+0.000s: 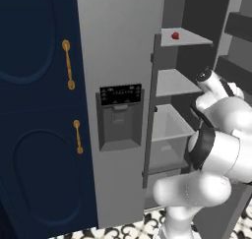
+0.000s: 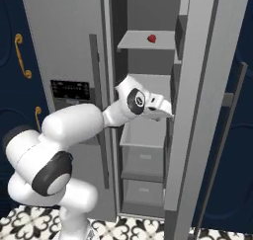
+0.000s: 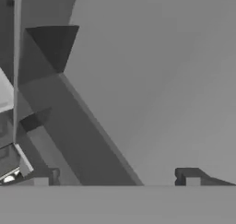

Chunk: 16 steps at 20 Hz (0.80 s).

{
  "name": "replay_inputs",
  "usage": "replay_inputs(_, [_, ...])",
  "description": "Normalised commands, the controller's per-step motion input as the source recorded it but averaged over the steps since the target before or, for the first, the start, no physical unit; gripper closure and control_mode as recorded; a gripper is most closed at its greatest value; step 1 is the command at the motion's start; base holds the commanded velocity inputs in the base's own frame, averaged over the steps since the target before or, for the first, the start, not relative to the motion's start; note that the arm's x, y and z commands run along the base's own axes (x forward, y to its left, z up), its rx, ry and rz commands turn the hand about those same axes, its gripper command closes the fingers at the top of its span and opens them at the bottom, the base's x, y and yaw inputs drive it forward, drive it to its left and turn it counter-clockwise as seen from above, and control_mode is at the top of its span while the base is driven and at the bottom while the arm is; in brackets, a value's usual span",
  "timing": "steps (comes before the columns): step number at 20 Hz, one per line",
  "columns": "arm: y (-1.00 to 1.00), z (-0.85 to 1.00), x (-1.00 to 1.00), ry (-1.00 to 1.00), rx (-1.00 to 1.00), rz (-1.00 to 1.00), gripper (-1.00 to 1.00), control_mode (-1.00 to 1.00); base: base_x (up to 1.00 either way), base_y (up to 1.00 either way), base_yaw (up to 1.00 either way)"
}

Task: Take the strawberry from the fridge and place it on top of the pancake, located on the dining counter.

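1. At the far left of the left base view stand navy cabinets (image 1: 34, 110) with gold handles (image 1: 68, 65); they play no part in the job.
2. Next comes the fridge (image 1: 118, 46); its left door, bearing the black dispenser panel (image 1: 120, 94), is shut, while the right door (image 2: 207, 86) stands swung wide, so the opening step looks done.
3. Inside, light grey shelves (image 1: 174, 81) are stacked one above another; the strawberry (image 1: 175, 35) sits alone on the uppermost shelf seen here, untouched; the right base view shows it (image 2: 152, 38) near that shelf's front edge.
4. The arm reaches into the compartment at the level of the shelf below the berry; the gripper (image 3: 116, 177) has its two dark finger tips (image 3: 186, 176) spread wide with nothing between them; it is open and empty, facing bare grey fridge surfaces.
5. By my reckoning the task is in its early part: the hand must rise to the top shelf, close on the berry, withdraw, and the base must carry it to the pancake on the dining counter; all of that is left.
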Motion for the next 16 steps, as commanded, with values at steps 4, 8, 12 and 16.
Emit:
replay_inputs(4, [-1.0, 0.0, 0.0, -0.11, 0.18, 0.0, -1.0, -1.0, 0.0, 0.0, 0.0])
replay_inputs(8, [-0.44, 0.09, -0.23, -0.21, 0.14, 0.0, -1.0, -1.0, 0.0, 0.0, 0.0])
replay_inputs(12, [0.9, 0.25, -0.8, -0.14, 0.01, 0.0, -1.0, -1.0, 0.0, 0.0, 0.0])
replay_inputs(16, [1.0, 0.37, -0.55, -0.05, 0.0, 0.0, -1.0, -1.0, 0.0, 0.0, 0.0])
